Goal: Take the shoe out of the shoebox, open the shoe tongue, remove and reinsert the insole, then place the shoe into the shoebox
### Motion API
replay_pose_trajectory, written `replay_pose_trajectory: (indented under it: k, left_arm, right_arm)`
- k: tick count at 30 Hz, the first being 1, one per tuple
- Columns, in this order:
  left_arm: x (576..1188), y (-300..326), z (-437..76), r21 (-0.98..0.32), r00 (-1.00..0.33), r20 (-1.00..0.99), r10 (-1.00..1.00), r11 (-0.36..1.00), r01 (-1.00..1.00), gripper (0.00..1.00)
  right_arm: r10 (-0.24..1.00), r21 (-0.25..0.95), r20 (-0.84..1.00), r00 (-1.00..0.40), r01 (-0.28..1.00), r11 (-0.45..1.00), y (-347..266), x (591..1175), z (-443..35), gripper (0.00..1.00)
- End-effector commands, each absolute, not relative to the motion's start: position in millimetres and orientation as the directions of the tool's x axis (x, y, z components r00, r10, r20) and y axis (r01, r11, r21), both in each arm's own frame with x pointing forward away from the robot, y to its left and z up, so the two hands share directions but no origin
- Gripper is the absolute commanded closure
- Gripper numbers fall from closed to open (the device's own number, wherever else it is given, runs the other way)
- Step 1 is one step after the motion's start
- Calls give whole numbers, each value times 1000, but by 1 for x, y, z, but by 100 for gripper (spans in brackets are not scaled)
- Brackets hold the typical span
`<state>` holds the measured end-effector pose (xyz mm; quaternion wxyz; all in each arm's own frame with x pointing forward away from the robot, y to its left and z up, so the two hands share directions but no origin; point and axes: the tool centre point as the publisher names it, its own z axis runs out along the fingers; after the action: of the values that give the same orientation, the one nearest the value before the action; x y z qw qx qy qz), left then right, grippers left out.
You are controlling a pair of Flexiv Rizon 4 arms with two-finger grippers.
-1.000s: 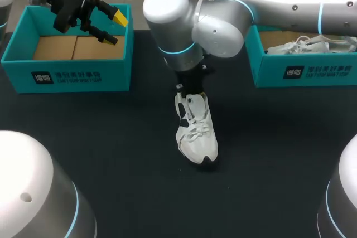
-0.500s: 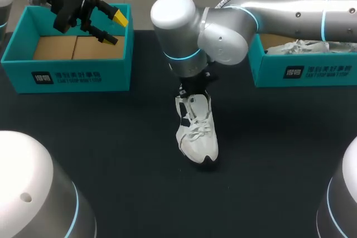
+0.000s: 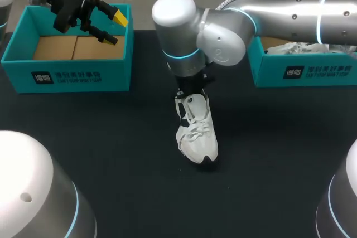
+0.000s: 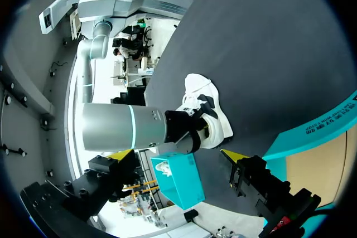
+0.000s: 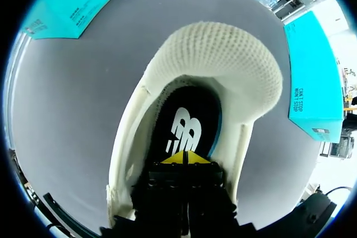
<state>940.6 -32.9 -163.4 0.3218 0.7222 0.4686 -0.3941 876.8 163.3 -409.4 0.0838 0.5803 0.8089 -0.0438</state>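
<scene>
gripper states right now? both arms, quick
Left gripper: open, holding nothing.
Right gripper: closed, tips down inside the shoe at the insole; whether it actually pinches the insole cannot be told.

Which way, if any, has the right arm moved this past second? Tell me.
Yes: the right arm moved slightly down.
</scene>
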Motion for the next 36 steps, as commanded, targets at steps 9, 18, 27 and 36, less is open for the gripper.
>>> replay_pose_trajectory:
  k: [9, 18, 27, 36]
  left_arm:
    - [941, -32, -163, 95, 252, -870, 424, -356, 930, 0]
    - [941, -32, -163, 95, 252, -870, 424, -356, 930, 0]
    - [941, -32, -163, 95, 252, -870, 424, -356, 930, 0]
    - [941, -32, -163, 95, 252, -870, 424, -356, 930, 0]
  right_arm:
    - [944, 36, -146, -296, 952, 304, 164, 874, -413, 100]
    - [946, 79, -161, -281, 952, 296, 165, 875, -380, 100]
    - [949, 104, -165, -268, 952, 287, 164, 877, -356, 100]
    - [945, 91, -149, -291, 947, 307, 167, 877, -343, 100]
